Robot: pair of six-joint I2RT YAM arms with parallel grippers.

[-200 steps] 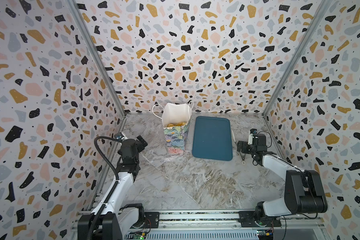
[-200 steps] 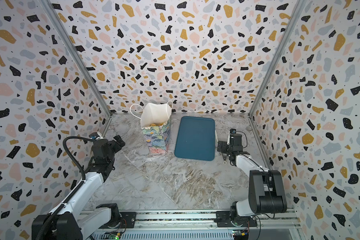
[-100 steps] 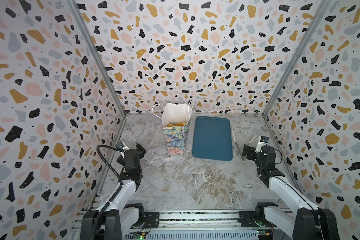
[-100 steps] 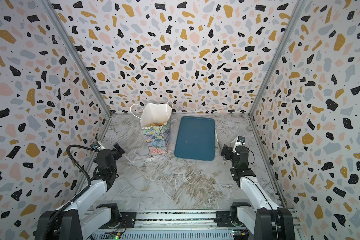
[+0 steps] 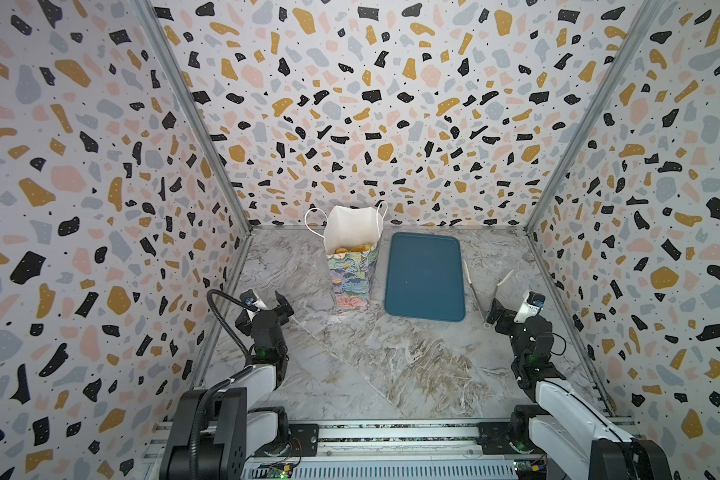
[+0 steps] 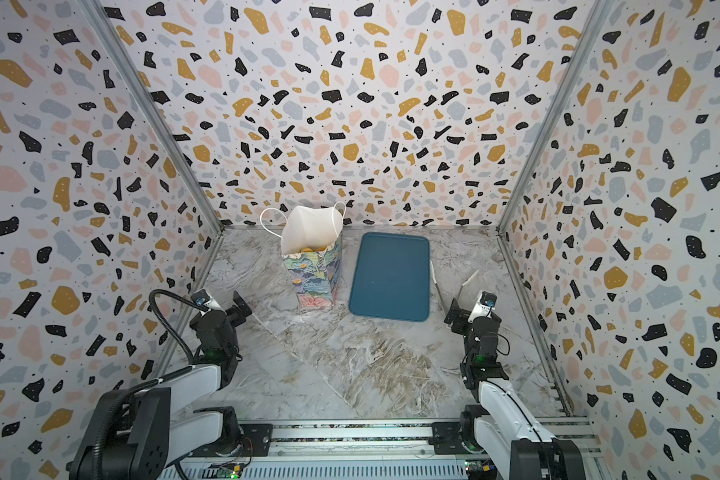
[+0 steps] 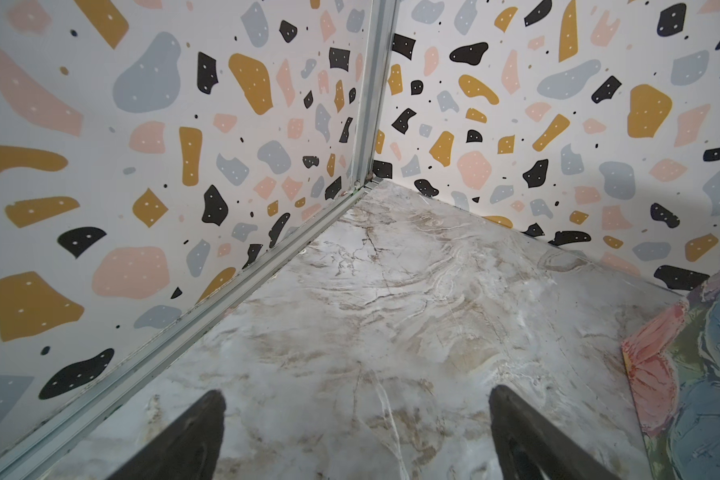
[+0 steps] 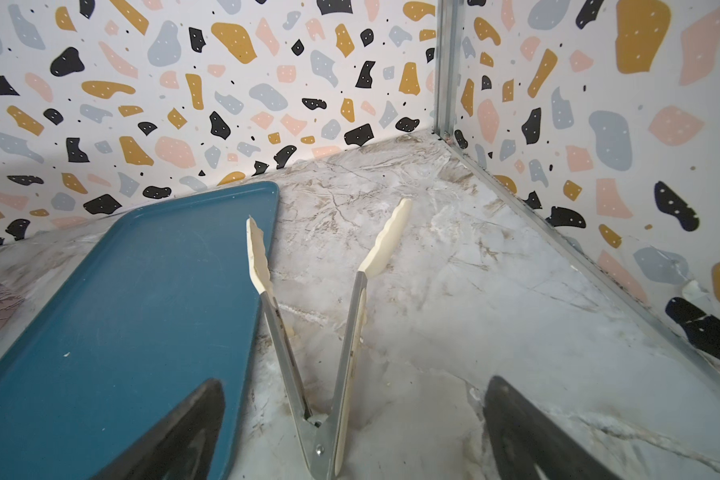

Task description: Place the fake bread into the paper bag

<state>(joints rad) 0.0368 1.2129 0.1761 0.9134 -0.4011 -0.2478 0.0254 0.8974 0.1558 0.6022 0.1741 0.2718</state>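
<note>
Marbled tabletop [image 5: 391, 365] under paper bag [image 5: 352, 278]; terrazzo-print walls [image 5: 371, 104] around.

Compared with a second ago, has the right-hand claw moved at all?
Yes. The right gripper has pulled back from beside the blue tray, toward the front rail, open and empty.

2 top views overhead, sharing whole table [image 5: 371, 365]; wrist views low, facing rear corners [image 7: 362, 187].

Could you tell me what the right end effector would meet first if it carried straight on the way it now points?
Probably the tongs, lying spread on the table directly ahead of the right end effector; its height above them is unclear.
</note>
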